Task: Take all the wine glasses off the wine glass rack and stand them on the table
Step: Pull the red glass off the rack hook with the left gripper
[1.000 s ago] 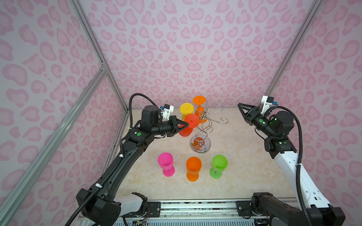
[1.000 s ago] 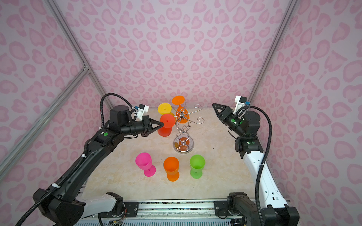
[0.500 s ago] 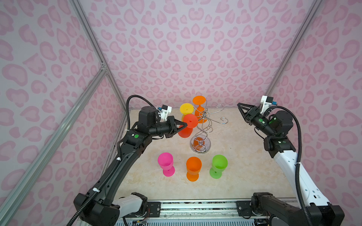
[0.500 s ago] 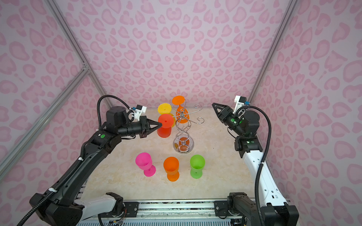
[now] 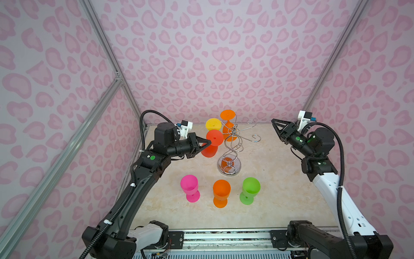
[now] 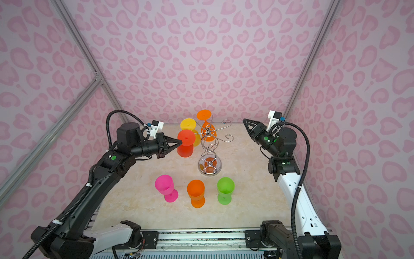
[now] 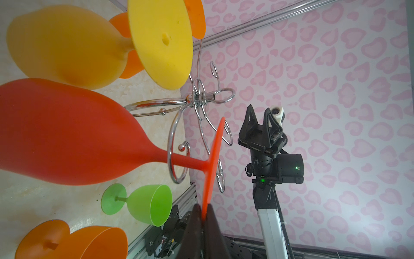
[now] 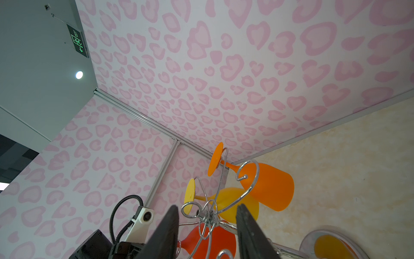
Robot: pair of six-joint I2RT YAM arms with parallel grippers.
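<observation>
We see the left gripper [image 5: 210, 142] clenched on the edge of the round foot of the red wine glass [image 5: 209, 150], its 2 black fingers [image 7: 192, 228] pinching the thin disc from both sides. The glass hangs upside down on the wine glass rack [image 5: 231, 146], and in the left wrist view its stem passes through 1 curled chrome arm. 2 more hang on the rack's far side: a yellow glass [image 5: 213, 124] and a hanging orange glass [image 5: 227, 115]. The right gripper [image 5: 274, 122] is raised on the right, well apart from the rack, jaws parted and holding nothing. On the table [image 5: 280, 197], in front of the rack's mirrored base, 3 stand upright: a pink glass [image 5: 189, 186], a standing orange glass [image 5: 221, 190] and a green glass [image 5: 251, 187].
</observation>
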